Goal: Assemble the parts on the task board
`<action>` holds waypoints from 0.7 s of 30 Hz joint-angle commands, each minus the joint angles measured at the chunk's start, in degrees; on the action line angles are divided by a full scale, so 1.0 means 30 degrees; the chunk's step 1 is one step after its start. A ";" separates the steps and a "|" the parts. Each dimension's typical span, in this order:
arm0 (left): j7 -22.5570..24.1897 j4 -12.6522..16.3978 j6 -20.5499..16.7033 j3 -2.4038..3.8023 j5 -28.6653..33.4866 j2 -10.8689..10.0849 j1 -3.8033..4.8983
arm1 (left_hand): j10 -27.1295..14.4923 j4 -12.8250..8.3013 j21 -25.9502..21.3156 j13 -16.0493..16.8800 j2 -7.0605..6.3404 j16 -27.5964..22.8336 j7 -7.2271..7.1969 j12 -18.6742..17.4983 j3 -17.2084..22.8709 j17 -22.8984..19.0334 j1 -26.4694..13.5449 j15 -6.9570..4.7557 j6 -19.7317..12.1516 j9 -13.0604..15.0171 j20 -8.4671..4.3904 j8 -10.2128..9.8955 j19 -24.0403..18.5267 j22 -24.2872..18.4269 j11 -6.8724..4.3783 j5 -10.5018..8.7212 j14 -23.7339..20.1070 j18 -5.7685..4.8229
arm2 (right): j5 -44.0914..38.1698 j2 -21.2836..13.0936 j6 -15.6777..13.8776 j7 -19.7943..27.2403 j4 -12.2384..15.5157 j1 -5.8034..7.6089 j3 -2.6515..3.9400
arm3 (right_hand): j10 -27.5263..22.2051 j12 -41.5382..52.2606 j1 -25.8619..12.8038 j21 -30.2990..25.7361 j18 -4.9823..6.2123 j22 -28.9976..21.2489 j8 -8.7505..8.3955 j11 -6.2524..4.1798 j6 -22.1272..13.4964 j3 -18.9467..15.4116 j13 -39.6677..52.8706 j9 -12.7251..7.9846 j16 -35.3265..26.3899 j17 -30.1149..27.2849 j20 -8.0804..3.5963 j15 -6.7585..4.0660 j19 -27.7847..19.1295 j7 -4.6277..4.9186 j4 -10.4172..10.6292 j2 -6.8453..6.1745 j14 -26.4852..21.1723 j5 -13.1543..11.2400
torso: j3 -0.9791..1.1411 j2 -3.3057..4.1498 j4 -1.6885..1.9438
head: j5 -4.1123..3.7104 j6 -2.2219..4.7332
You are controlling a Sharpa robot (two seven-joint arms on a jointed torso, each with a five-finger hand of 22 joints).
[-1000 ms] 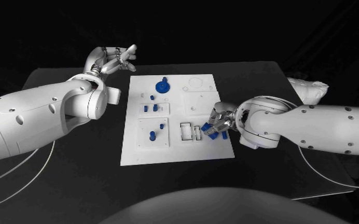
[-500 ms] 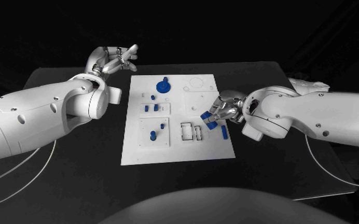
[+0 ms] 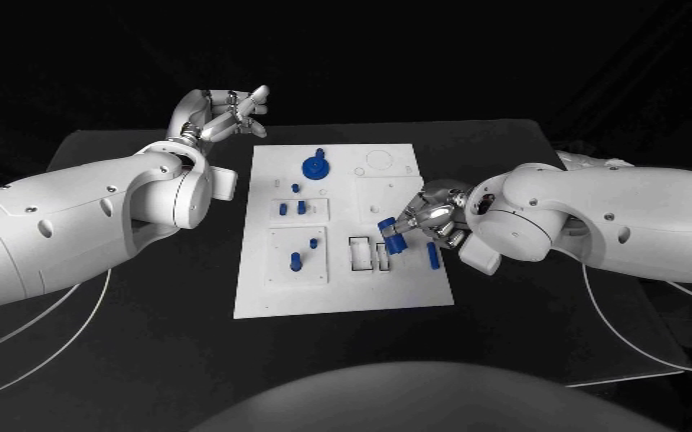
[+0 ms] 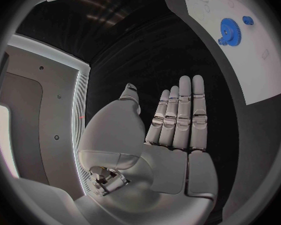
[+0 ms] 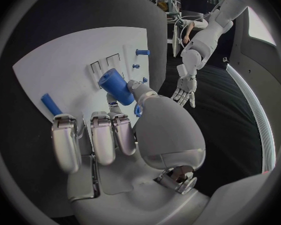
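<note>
The white task board (image 3: 339, 282) lies mid-table. My right hand (image 3: 428, 214) is over its right side and pinches a blue block (image 3: 391, 231), also seen as the blue block (image 5: 115, 87) in my right hand (image 5: 134, 130), above the rectangular slots (image 3: 369, 253). A second loose blue piece (image 3: 433, 255) lies flat on the board beside it, the loose blue piece (image 5: 51, 104). A blue gear (image 3: 315, 165) sits at the far end and small blue pegs (image 3: 293, 208) stand on the left. My left hand (image 3: 224, 112) is raised beyond the board's far left corner; this left hand (image 4: 172, 130) is flat, fingers straight, holding nothing.
The black table (image 3: 130, 302) surrounds the board. Two raised square plates (image 3: 296, 255) on the board's left carry more blue pegs. The board's corner (image 4: 240, 40) with the blue gear (image 4: 230, 29) lies off to the side of my left hand.
My right hand has lifted and drawn back from the board's right front, carrying the blue block up and toward the slots. One blue piece stays on the board. The left hand is unmoved.
</note>
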 commanded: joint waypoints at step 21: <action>0.0087 0.0082 0.0206 0.0019 -0.0028 -0.0042 0.0015 | -0.0115 0.0036 -0.0110 -0.0014 0.0233 -0.0031 0.0038 0.0057 -0.0164 -0.0050 0.0060 -0.0025 -0.0132 0.0031 0.0029 -0.0099 0.0186 -0.0058 0.0033 0.0127 0.0073 0.0218 | 0.0578 0.1841 0.0659 -0.1323 -0.1261 -0.0650 -0.0005 | 0.2036 0.0074 -0.0801 0.0103 -0.0125 0.5030 -0.0502 -0.0054 0.1562 -0.0373 0.5021 -0.0393 0.0078 0.5024 0.0004 -0.0034 0.2001 -0.1188 0.0597 0.0111 0.1987 -0.0630 | -0.0008 0.0007 0.0028 | 0.0161 0.0001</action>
